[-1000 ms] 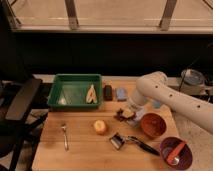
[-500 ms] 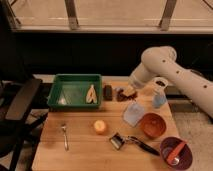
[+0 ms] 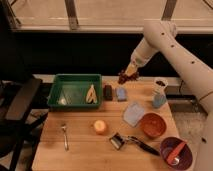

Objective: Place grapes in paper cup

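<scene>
Carry step: gripper (image 3: 131, 70) clamped on grapes (image 3: 122, 77), held high; next it must centre over the cup (image 3: 160, 85), lower, release

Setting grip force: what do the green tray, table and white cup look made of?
Tray: probably plastic, uniform green, slight sheen. Table: wood, tan planked surface, matte. White cup: likely paper, matte. The gripper holds the grapes in the air above the table's back edge.
</scene>
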Robot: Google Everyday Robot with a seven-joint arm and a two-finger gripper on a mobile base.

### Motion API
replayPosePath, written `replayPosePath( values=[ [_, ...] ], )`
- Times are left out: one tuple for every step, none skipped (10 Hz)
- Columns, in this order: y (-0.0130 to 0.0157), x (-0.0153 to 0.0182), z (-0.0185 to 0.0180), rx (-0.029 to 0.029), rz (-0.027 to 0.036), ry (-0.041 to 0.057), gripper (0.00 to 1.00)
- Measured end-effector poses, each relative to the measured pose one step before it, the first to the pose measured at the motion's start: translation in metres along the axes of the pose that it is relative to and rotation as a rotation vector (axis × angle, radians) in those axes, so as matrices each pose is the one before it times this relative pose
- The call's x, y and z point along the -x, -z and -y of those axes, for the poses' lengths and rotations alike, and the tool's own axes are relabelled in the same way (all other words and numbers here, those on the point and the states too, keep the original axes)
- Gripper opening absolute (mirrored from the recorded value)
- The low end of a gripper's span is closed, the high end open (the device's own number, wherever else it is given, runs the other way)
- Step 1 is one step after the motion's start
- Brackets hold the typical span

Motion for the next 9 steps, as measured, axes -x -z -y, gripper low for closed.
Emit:
replayPosePath(
  values=[
    [0.00081, 0.00072, 0.00122, 0.00010, 0.00000, 0.00042, 0.00],
    [-0.00091, -0.00247, -0.00025, -0.00058, -0.00238, -0.00242, 0.00],
    [-0.00056, -0.00242, 0.00187, -0.00984, -0.00140, -0.01627, 0.00],
    [0.00157, -0.00240, 0.00453, -0.01445, -0.00026, -0.01995, 0.00],
    [0.00187, -0.00475, 0.00475, -0.01076, 0.00181, -0.01669, 0.00],
    [0.00689, -0.01758, 0.01391, -0.02840, -0.00095, -0.03791, 0.00],
    [0.00578, -0.01466, 0.01234, -0.02303, 0.00177, -0.02873, 0.00],
    [0.00620, -0.01396, 0.01195, -0.02361, 0.00270, -0.02814, 0.00],
    [0.00701, -0.01581, 0.01310, -0.02755, 0.00261, -0.03418, 0.00]
  ],
)
